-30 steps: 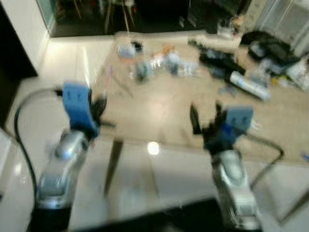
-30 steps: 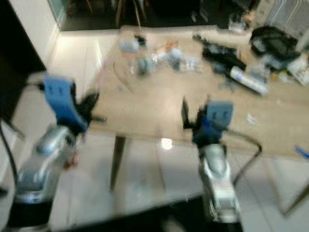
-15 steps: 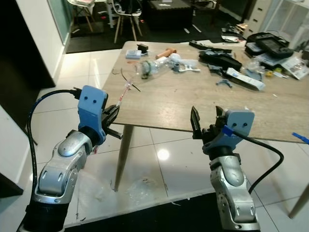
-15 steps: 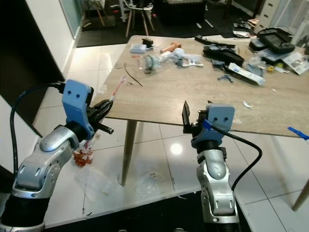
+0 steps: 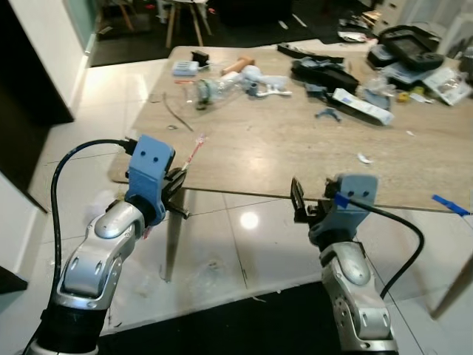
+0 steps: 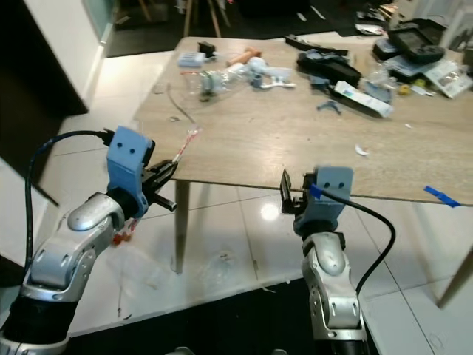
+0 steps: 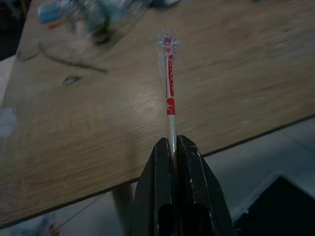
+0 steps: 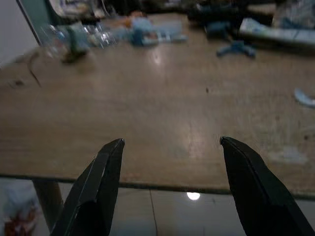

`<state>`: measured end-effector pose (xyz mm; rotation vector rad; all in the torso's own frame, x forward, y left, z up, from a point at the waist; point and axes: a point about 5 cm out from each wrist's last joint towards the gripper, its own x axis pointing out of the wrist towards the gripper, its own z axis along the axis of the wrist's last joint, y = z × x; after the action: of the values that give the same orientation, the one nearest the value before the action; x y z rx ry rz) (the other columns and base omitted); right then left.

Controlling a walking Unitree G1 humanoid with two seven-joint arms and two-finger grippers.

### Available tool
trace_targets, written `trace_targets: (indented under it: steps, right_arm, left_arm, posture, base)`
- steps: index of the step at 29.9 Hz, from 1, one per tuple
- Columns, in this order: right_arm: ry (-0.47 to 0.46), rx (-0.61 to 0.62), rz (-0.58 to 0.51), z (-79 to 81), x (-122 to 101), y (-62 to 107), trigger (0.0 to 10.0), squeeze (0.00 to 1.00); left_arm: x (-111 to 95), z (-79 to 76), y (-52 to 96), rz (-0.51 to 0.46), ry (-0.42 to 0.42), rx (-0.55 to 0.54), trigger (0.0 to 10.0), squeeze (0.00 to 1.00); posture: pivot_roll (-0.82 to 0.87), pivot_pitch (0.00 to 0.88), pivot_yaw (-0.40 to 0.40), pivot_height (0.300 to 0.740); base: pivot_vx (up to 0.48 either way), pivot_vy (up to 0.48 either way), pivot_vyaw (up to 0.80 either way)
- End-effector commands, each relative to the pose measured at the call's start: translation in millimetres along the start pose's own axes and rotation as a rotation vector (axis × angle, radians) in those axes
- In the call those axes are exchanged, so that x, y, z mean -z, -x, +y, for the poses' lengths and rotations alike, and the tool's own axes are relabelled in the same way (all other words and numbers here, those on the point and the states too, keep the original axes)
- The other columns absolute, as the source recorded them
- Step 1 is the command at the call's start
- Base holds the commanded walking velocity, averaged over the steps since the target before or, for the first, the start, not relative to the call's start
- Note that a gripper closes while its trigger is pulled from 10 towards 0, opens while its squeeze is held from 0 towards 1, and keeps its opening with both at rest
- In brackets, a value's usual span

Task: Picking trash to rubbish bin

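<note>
Both head views are sharp and evenly lit from overhead. A ceiling lamp mirrors as a bright spot on the glossy floor tiles [image 5: 249, 220], with more glare at ten o'clock. The room beyond the wooden table [image 5: 295, 140] falls dark toward twelve o'clock. Wrist views are dimmer and softer; far clutter [image 8: 147, 30] blurs.

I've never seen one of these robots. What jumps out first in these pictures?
The left gripper, at the near left edge of the wooden table, pinches a thin red-and-white wrapped straw. The right gripper waits wide open at the table's near edge. Clutter crowds the table's far side.
</note>
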<state>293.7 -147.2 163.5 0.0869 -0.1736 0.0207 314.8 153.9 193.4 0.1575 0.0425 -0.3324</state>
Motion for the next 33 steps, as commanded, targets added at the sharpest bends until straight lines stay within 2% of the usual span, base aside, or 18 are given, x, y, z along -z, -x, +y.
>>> trace_targets:
  steps: [1,4,5,6,8,11,13,15,18,20,26,29,33]
  right_arm:
    - [0.015,0.009,0.038,0.5,6,0.3,10.0,0.00]
    - [0.071,0.033,0.026,-3.9,6,-4.0,10.0,0.00]
    - [0.071,0.033,0.026,-3.9,6,-4.0,10.0,0.00]
    - [0.078,0.054,0.016,-6.9,5,-5.3,10.0,0.00]
    - [0.062,0.095,0.031,-13.4,8,-6.4,10.0,0.00]
    - [-0.006,0.095,0.047,-16.3,9,-7.9,10.0,0.00]
    - [-0.016,0.081,0.025,-15.5,6,-9.6,10.0,0.00]
    - [-0.006,0.067,0.012,-14.2,4,-10.0,10.0,0.00]
    - [0.048,0.028,-0.008,-10.7,4,-9.4,10.0,0.00]
    - [0.035,0.015,0.001,-10.3,7,-7.0,10.0,0.00]
    - [0.025,0.041,0.012,-10.9,11,-5.2,10.0,0.00]
    - [0.017,0.031,0.011,-8.8,12,-5.3,10.0,0.00]
    - [0.013,0.023,0.008,-7.2,11,-5.6,10.0,0.00]
  left_arm:
    - [7,7.8,-0.7,0.012,0.034,-0.069,10.0,0.00]
    - [13,15.2,-1.3,-0.028,0.121,-0.158,10.0,0.00]
    - [13,15.2,-1.3,-0.028,0.121,-0.158,10.0,0.00]
    - [14,18.0,-0.3,-0.033,0.165,-0.199,10.0,0.00]
    - [14,21.6,2.2,-0.047,0.194,-0.256,10.0,0.00]
    - [16,20.8,4.6,-0.049,0.187,-0.259,10.0,0.00]
    - [21,17.5,6.4,-0.040,0.186,-0.244,10.0,0.00]
    - [22,16.0,7.1,-0.041,0.188,-0.238,10.0,0.00]
    - [24,13.4,8.4,-0.047,0.142,-0.221,10.0,0.00]
    - [27,11.4,8.2,-0.035,0.110,-0.202,10.0,0.00]
    - [25,13.9,4.4,-0.031,0.103,-0.233,10.0,0.00]
    - [25,14.1,-0.3,-0.005,0.050,-0.236,10.0,0.00]
    - [20,14.6,-2.6,-0.023,0.060,-0.238,10.0,0.00]
  posture:
    - [0.04,0.166,0.031,0.740]
    - [0.02,0.155,0.024,0.740]
    - [0.02,0.155,0.024,0.740]
    - [0.01,0.144,0.017,0.740]
    - [0.02,0.138,0.010,0.740]
    - [0.02,0.134,-0.003,0.740]
    - [0.01,0.134,-0.005,0.740]
    - [0.01,0.134,-0.005,0.740]
    - [0.01,0.135,-0.008,0.740]
    - [0.02,0.133,-0.007,0.740]
    - [0.01,0.129,0.006,0.740]
    - [0.01,0.125,0.006,0.740]
    - [0.01,0.129,0.006,0.740]
  base:
    - [0.000,0.000,0.00]
    - [0.000,0.000,0.00]
    - [0.000,0.000,0.00]
    - [0.000,0.000,0.00]
    - [0.000,0.000,0.00]
    - [0.000,0.000,0.00]
    - [0.000,0.000,0.00]
    - [0.000,0.000,0.00]
    - [0.000,0.000,0.00]
    - [0.000,0.000,-0.80]
    - [0.000,0.000,-0.80]
    - [0.000,0.000,-0.80]
    - [0.000,0.000,-0.80]
